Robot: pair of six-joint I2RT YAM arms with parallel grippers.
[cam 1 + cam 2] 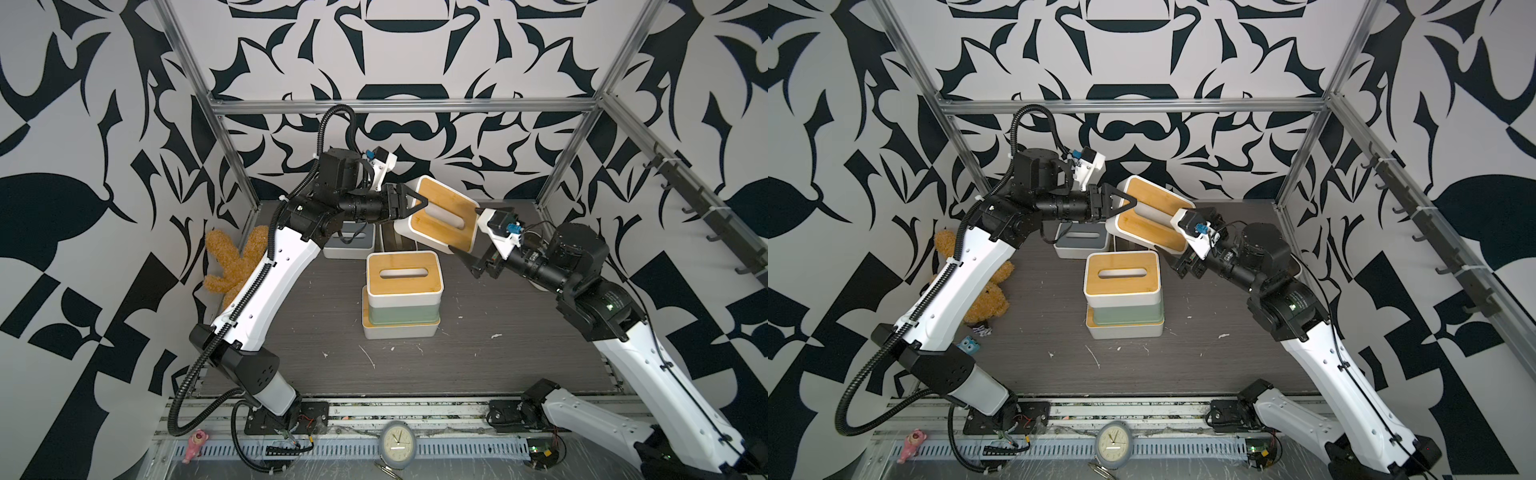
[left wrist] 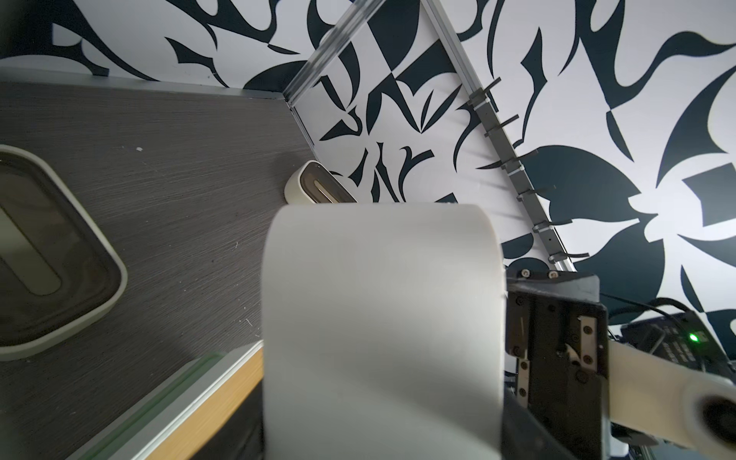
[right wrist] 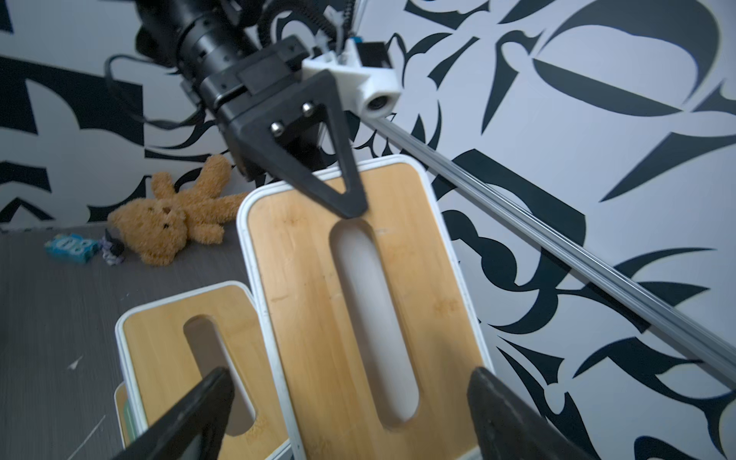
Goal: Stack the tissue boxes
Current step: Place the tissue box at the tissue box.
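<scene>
The left gripper (image 1: pixel 419 204) has its prize: a white rectangular tissue box with a slotted bamboo lid (image 1: pixel 449 203). It is clamped at one short end and held in the air over the back of the dark wood-grain table (image 1: pixel 478 353). In the right wrist view one black finger (image 3: pixel 350 203) lies across the lid, its tip right at the end of the slot; the partner finger is hidden.

The raised box is tilted, lid turned up toward both top views. Its long axis, and the slot with it, runs from the left gripper across to the right gripper (image 1: pixel 469 262). That right gripper sits at the opposite short end with its jaws spread wide, one to either side of the box, clamping nothing.

At centre table, just in front of the raised box, stands a three-high stack. A low white box with a bamboo lid (image 1: pixel 399 331) is at the bottom, with a mint green box (image 1: pixel 399 313) on it. On top is another white bamboo-lidded box (image 1: pixel 384 262), slot up, long axis left to right across the table.

Behind the stack, under the left arm, a white box with a grey lid (image 1: pixel 1081 243) lies flat. The left wrist view catches two rounded cream boxes with dark lids: one (image 2: pixel 71 247) flat on the table, the other (image 2: pixel 296 187) at the foot of the patterned wall. A brown plush teddy bear (image 1: pixel 237 266) lies at the table's left edge beside the left arm.
</scene>
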